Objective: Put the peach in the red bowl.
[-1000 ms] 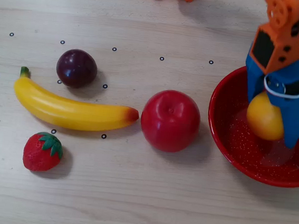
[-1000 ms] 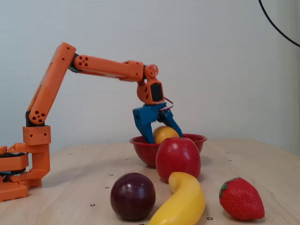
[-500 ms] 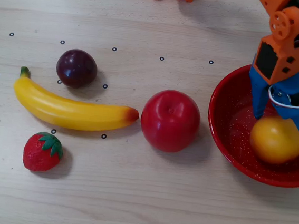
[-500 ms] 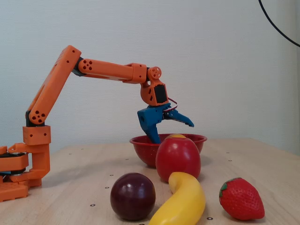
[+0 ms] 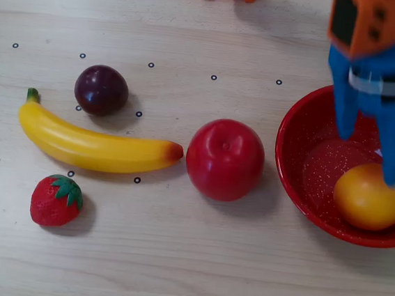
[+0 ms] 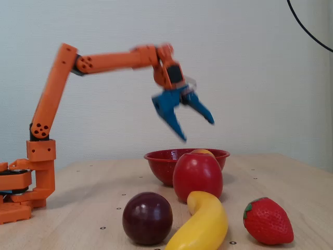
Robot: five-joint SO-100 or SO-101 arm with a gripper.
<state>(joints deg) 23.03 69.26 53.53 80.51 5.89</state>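
1. Bowl (image 5: 294,173): red, speckled, my landmark; it stands on the table (image 5: 192,273) at the right edge of the overhead view.
2. Peach (image 5: 369,198): I log it lying inside the bowl, against the near wall. I judge it delivered.
3. Gripper (image 6: 197,130): blue jaws spread, nothing between them. In the fixed view it hangs clear above the bowl, so the peach lies below it and untouched.
4. Apple (image 5: 224,159): just left of the bowl in the overhead view, apart from it.
5. Banana (image 5: 93,145), plum (image 5: 101,90), strawberry (image 5: 56,201): well left of the bowl; I leave them alone, not being the task's things.
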